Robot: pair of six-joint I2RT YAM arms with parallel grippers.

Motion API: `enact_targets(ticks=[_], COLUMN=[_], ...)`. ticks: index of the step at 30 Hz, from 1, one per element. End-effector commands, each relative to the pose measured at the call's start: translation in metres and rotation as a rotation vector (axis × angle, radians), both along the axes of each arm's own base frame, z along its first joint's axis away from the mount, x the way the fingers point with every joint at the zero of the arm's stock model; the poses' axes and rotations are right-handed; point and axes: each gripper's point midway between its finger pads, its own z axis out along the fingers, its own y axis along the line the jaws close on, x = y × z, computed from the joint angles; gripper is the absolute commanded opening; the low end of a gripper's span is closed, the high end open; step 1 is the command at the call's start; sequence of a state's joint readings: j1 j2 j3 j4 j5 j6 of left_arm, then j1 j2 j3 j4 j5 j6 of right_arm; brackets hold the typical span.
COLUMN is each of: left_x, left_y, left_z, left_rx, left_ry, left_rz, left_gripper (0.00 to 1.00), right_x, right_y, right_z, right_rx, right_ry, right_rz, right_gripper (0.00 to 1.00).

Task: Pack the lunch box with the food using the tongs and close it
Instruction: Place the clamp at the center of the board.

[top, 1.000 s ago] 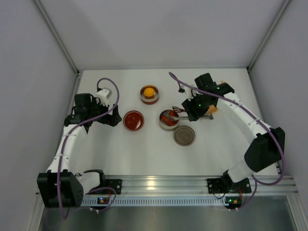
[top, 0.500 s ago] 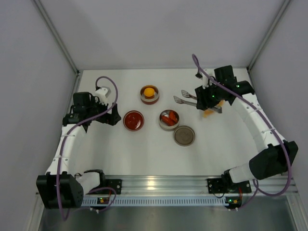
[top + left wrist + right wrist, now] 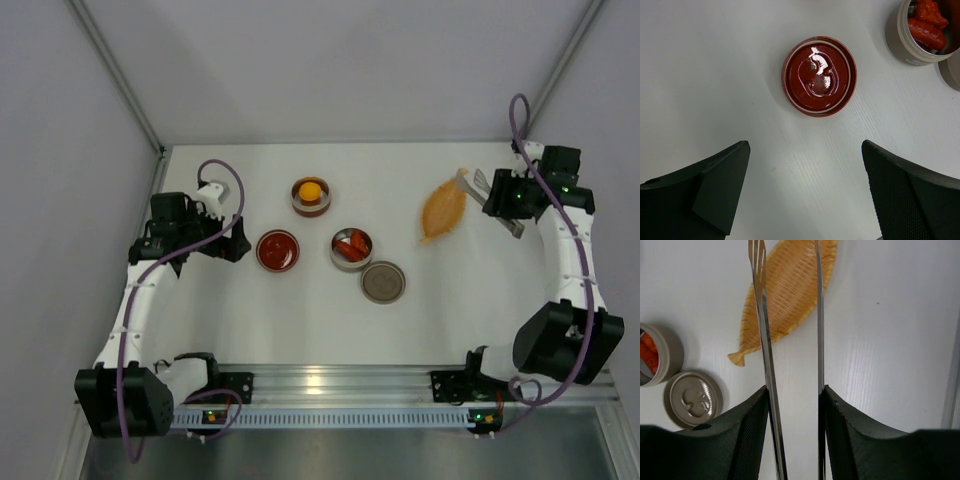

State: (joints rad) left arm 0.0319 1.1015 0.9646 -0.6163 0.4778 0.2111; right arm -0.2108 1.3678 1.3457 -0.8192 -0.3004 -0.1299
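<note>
- My right gripper (image 3: 794,432) clenches the slim grey metal tongs (image 3: 762,315), both thin arms pinched between my pads, their tips over the flat orange leaf-shaped wicker dish (image 3: 790,290).
- My left gripper (image 3: 804,147) hangs released, jaws wide, to the left of the round red lid (image 3: 819,76).
- Longish red food pieces (image 3: 926,22) lie in the open beige tin (image 3: 900,42), beside the round grey metal lid (image 3: 692,399).
- The round orange-yellow lump (image 3: 310,189) sits in a second tin (image 3: 311,211), well apart from the tongs.
</note>
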Motion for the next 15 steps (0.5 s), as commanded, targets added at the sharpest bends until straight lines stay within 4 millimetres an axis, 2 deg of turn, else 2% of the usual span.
enact_targets(ticks=[1, 4, 7, 11, 15], left_x=[0.004, 0.006, 0.006, 0.008, 0.010], left_y=[0.000, 0.001, 0.001, -0.001, 0.000], left_z=[0.013, 0.010, 0.006, 0.003, 0.000], left_rx=[0.005, 0.006, 0.005, -0.003, 0.001], left_ry=[-0.041, -0.034, -0.026, -0.019, -0.010], left_rz=[-0.004, -0.001, 0.000, -0.001, 0.001], left_gripper=[0.98, 0.98, 0.98, 0.98, 0.98], right_x=[0.019, 0.024, 0.032, 0.046, 0.060], right_y=[-0.040, -0.069, -0.086, -0.099, -0.106], right_z=[0.012, -0.003, -0.023, -0.048, -0.085], right_rx=[-0.015, -0.030, -0.034, -0.047, -0.031], right_ry=[-0.124, -0.107, -0.072, -0.028, 0.041], right_rz=[-0.109, -0.163, -0.185, -0.187, -0.179], right_gripper=[0.44, 0.44, 0.44, 0.45, 0.46])
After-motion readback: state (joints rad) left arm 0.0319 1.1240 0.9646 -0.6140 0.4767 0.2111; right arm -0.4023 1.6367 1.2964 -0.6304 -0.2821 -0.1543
